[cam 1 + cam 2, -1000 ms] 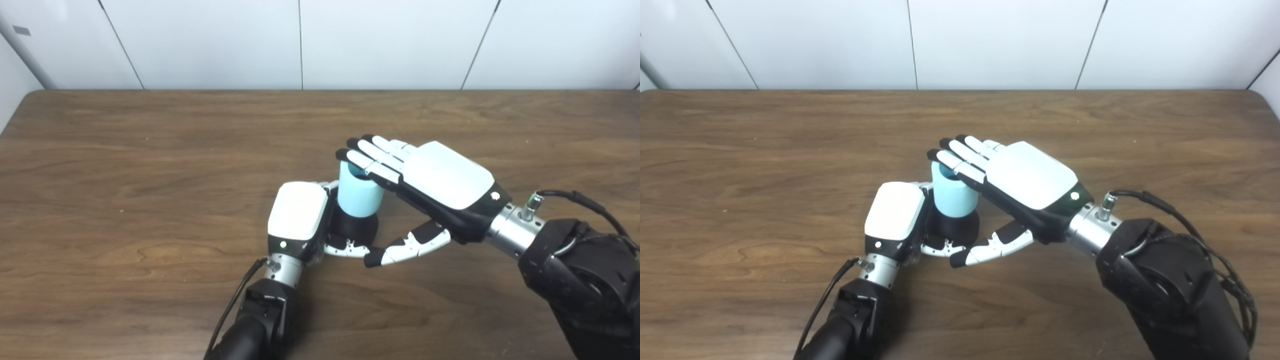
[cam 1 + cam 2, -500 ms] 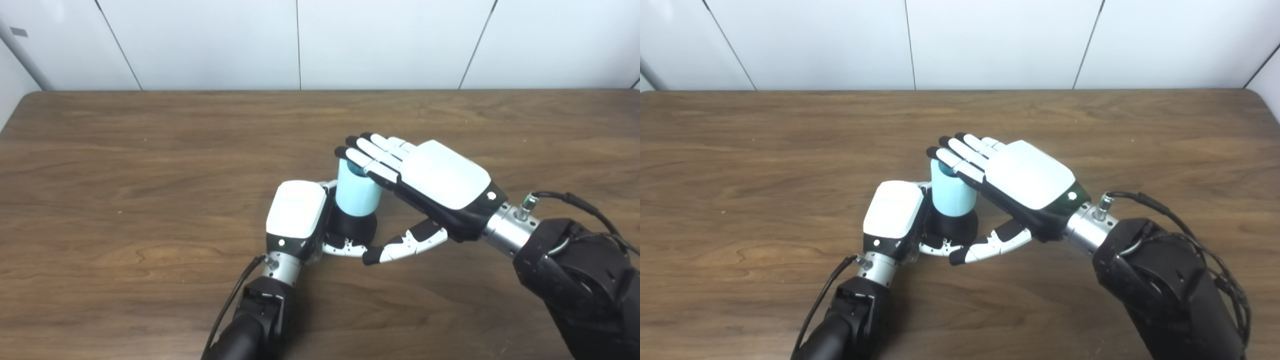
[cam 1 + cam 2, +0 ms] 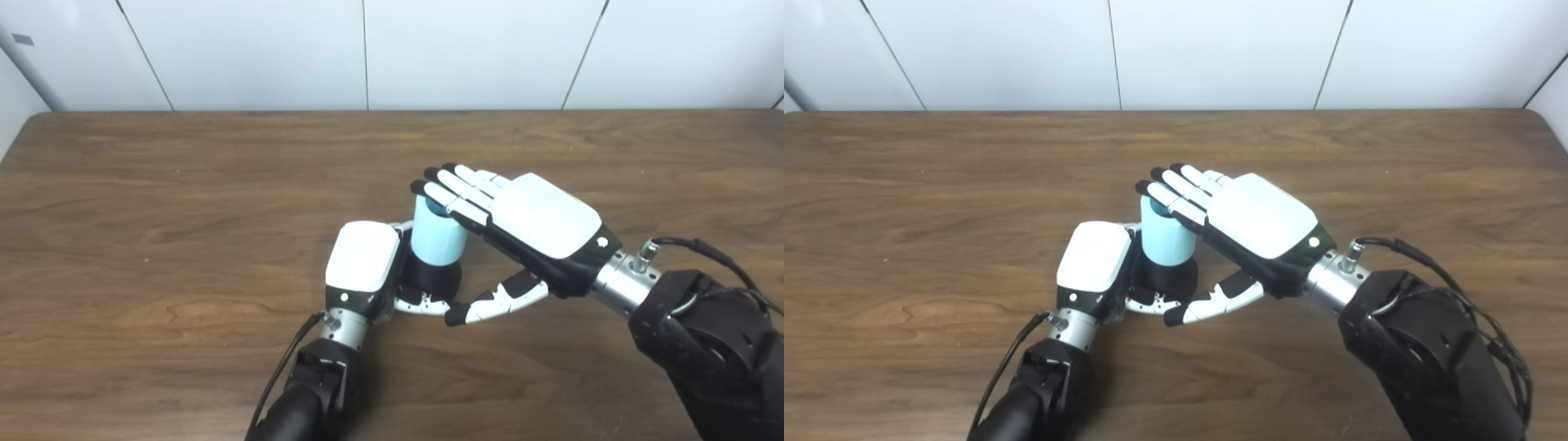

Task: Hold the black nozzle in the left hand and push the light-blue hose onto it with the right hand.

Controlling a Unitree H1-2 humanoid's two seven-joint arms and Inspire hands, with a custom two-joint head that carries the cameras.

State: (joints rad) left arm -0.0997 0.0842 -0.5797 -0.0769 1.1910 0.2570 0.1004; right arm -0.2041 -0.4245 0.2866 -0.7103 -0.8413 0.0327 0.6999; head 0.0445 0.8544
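black nozzle (image 3: 436, 279) gripped by left hand (image 3: 364, 264); right hand (image 3: 527, 226) flat, fingers spread, atop light-blue hose (image 3: 438, 236).

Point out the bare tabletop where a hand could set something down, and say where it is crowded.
Bare wood runs along the table left of the left hand, along the far edge below the wall, and right beyond the right hand. Crowded at center: both hands close around the light-blue hose on the black nozzle.

table (image 3: 153, 202) bare all round, hands clustered centre
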